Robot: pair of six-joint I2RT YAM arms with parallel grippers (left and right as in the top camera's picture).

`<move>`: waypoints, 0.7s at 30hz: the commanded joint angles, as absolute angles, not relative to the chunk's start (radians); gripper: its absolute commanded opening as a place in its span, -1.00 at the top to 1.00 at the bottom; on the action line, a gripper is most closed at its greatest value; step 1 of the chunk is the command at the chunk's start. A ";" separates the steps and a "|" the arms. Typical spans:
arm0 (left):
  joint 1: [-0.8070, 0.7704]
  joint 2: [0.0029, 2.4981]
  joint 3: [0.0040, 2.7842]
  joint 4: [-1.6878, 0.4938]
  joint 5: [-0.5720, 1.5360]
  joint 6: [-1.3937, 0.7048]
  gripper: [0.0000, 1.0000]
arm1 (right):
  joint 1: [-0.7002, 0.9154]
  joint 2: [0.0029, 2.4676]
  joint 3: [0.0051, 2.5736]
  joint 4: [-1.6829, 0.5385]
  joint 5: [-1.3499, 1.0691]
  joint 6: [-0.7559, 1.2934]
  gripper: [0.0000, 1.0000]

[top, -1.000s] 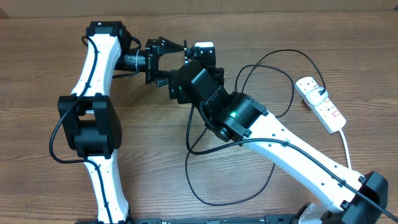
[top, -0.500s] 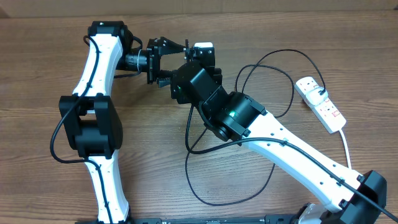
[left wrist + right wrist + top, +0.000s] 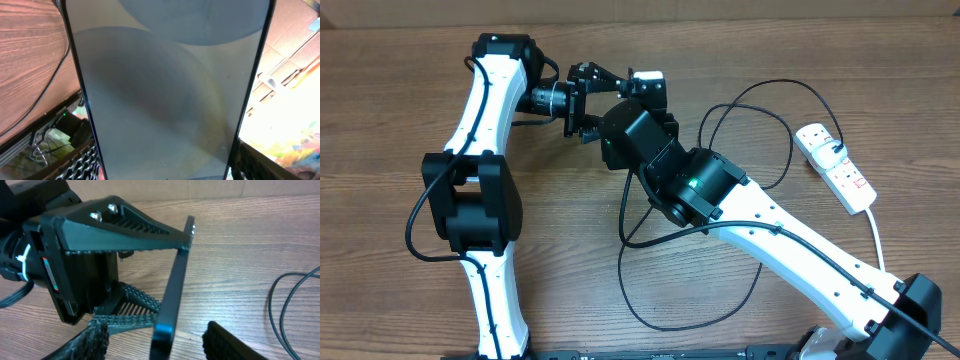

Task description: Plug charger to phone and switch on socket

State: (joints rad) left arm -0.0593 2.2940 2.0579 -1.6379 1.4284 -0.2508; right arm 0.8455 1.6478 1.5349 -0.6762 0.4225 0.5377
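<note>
— While clamped edge-on between left fingers (image 3: 185, 240), where's the phone (image 3: 170, 300)?
— Raised near counter's (image 3: 250, 245) far edge, just above right fingers (image 3: 220, 340), spread apart, empty.

We see a brown wood-grain table (image 3: 400, 110) with darker streaks running across it. The slim rectangular phone (image 3: 165, 90) shows a grey-blue glass face inside a thin black bezel, and its edge looks dark blue-black. The long thin cable of the charger (image 3: 760, 150) is black. The elongated plastic power strip, the socket (image 3: 835, 168), is white with small red switches and a thick white cord (image 3: 876, 232). The arms' long links are white, their joints black.
</note>
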 commanded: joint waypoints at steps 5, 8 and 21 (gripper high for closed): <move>-0.059 2.298 2.086 -1.637 1.471 -0.232 -0.49 | 0.842 1.663 1.553 -0.677 0.427 0.577 -0.16; -0.060 2.298 2.086 -1.637 1.471 -0.233 -0.49 | 0.842 1.667 1.553 -0.682 0.426 0.577 -0.08; -0.060 2.298 2.086 -1.638 1.478 -0.233 -0.50 | 0.842 1.668 1.553 -0.660 0.456 0.577 0.07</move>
